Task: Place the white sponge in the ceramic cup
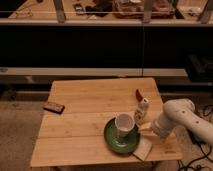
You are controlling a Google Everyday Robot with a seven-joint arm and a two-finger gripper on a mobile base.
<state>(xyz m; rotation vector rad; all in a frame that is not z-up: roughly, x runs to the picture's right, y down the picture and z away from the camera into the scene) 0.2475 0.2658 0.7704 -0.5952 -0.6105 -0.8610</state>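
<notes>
The pincer [148, 127] sits low at the right side of the counter [85, 100], at the tip of the white arm [176, 117], just beside the rim of the dark green plate [112, 140]. It stands wide open, and it has hold of nothing.

The white sponge [142, 148] lies flat on the counter just in front of the pincer, near the front edge, with one side against or slightly under the plate's rim. It looks thin, light and soft, so it should bend rather than break. Lying flat, it gives little height to pinch, and the free outer edge away from the plate seems the best place to take hold.

The ceramic cup [124, 123] stands upright on the plate, mouth open. It is hard and likely fragile, and a knock could slide it on the glazed plate. A white-and-red figure [141, 110] stands just behind the pincer and could tip.

The counter is pale slatted wood, with a small brown block [53, 106] far to the left. Dark shelving fills the background.
</notes>
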